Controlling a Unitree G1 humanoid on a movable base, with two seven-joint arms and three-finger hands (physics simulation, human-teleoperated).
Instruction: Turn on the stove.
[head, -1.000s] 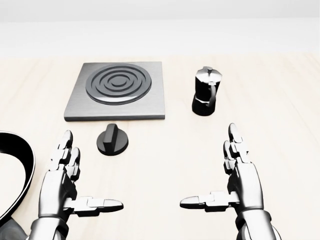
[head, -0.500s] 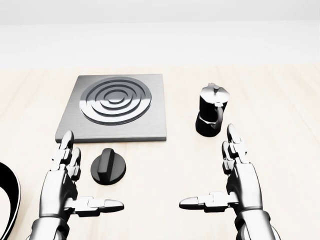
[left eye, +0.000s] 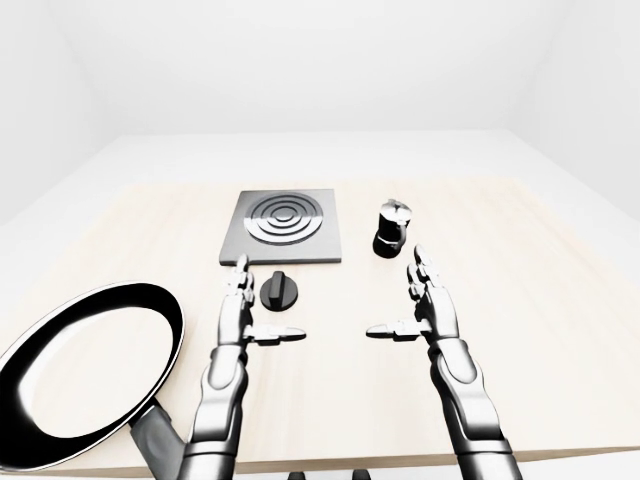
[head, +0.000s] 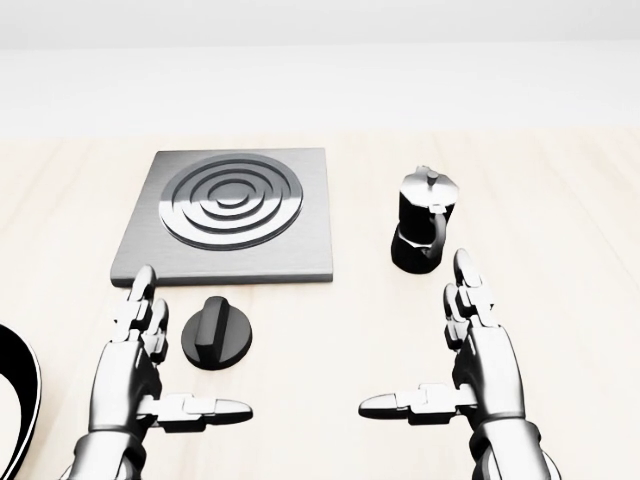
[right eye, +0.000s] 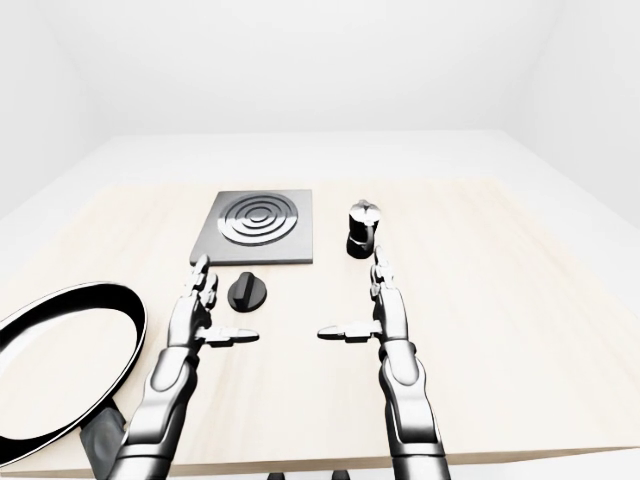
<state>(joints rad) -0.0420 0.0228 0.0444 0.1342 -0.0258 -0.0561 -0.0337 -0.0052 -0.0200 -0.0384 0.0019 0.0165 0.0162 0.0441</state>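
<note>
At far left I see the black round frying pan (left eye: 85, 375) hanging over the pale wooden table (left eye: 560, 300) edge. My left hand (head: 135, 375) hovers spread wide, holding nothing, just left of the black round stove knob (head: 218, 335), which sits below the grey square hotplate (head: 232, 215). The knob looks rigid and smooth; I'd pinch its raised ridge and twist. Further right stands the black moka pot (head: 424, 232); my right hand (head: 475, 365) is also wide open, empty.
</note>
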